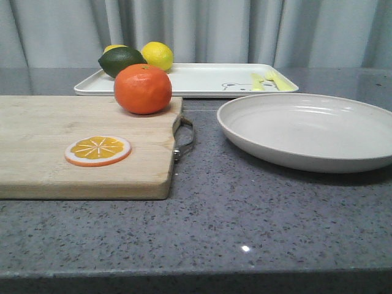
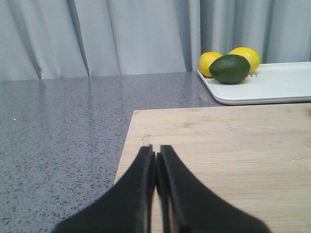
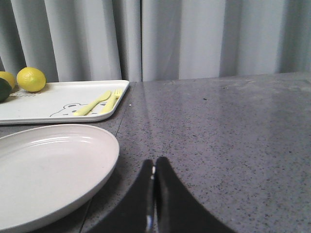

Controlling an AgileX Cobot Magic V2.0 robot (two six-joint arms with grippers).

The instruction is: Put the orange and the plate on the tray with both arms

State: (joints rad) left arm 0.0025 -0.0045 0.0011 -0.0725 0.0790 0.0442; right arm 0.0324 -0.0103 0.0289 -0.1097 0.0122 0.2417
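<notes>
With both hands closed and empty, the left hand [image 2: 155, 158] low over the board [image 1: 37, 141] and the right hand [image 3: 154, 167] beside the plate [image 1: 309, 130] on the counter [image 1: 245, 208], the round orange [image 1: 143, 89] at the board's far edge could roll if nudged, and the tray [image 1: 202, 79] already holds fruit.

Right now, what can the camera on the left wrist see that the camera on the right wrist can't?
Only the left wrist view shows the wooden cutting board and the left gripper, shut above it. Only the right wrist view shows the plate, the yellow fork and spoon on the tray, and the right gripper, also shut. Both show the tray, the lemons, the dark green fruit, the grey counter and the curtain.
</notes>
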